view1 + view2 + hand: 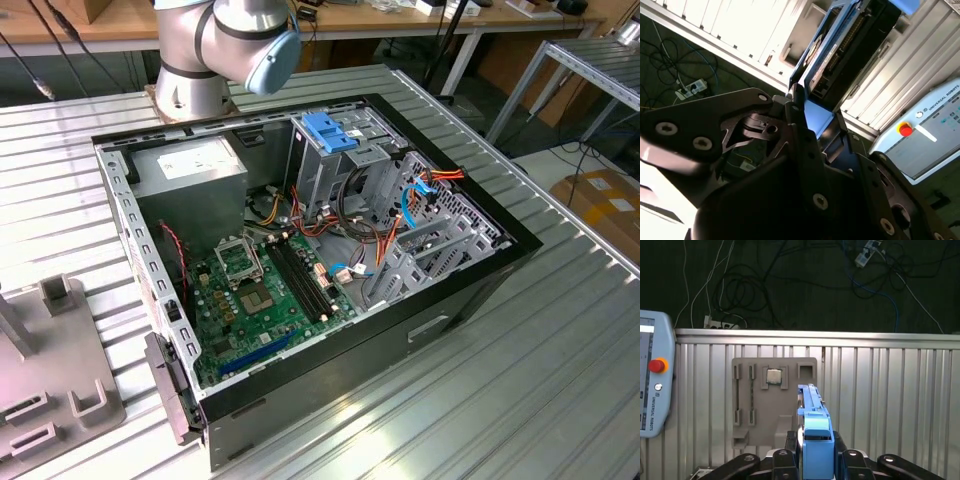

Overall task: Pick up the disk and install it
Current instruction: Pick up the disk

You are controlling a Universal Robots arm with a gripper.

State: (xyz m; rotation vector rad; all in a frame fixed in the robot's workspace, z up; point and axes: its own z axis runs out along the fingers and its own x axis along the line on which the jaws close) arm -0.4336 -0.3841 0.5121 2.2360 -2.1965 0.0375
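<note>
My gripper (816,441) is shut on the disk (815,415), a black drive with a blue plastic bracket. In the first wrist view it appears edge-on between my two dark fingers (790,441). It is held over the grey fixture plate (755,405) on the ribbed metal table. In the second wrist view the disk (850,45) sticks out past the gripper (817,117), with its connector edge and blue bracket showing. The open computer case (470,290) lies on its side mid-table in the exterior view, and its drive cage (345,150) carries a blue handle.
Inside the case are a grey power-supply box (195,170), a green motherboard (260,290) and loose red and blue cables (420,195). The fixture plate (50,390) sits at the exterior view's left. A teach pendant (650,390) lies beside it, and a small chip (774,376) rests on it.
</note>
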